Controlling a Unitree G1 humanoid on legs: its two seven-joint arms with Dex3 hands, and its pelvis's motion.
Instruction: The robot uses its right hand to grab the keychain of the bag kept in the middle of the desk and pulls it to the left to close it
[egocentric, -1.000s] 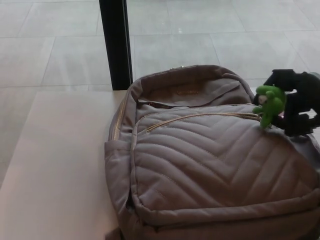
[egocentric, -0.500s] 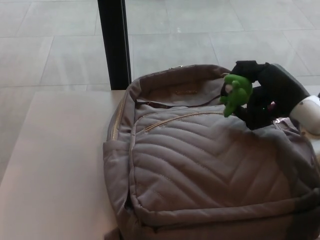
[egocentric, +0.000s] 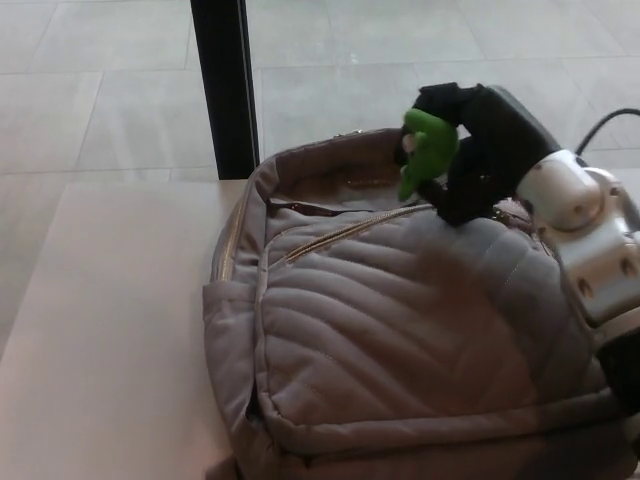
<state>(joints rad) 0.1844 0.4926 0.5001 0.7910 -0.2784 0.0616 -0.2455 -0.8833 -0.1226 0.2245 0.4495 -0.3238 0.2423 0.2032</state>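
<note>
while its fingers clamp the green keychain (egocentric: 425, 150), the right hand (egocentric: 478, 160) sits at the upper rim of the bag (egocentric: 400, 330). keychain stands nearly upright. zipper (egocentric: 340, 232) slants down-left from the hand. bag lies mid-desk, its top toward the post (egocentric: 222, 90). bare desk (egocentric: 110, 330) lies open on the left.

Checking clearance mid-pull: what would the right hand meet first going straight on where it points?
Likely the top rim of the bag; the right hand, shut on the green keychain, points left. The black post beyond looks farther back.
</note>
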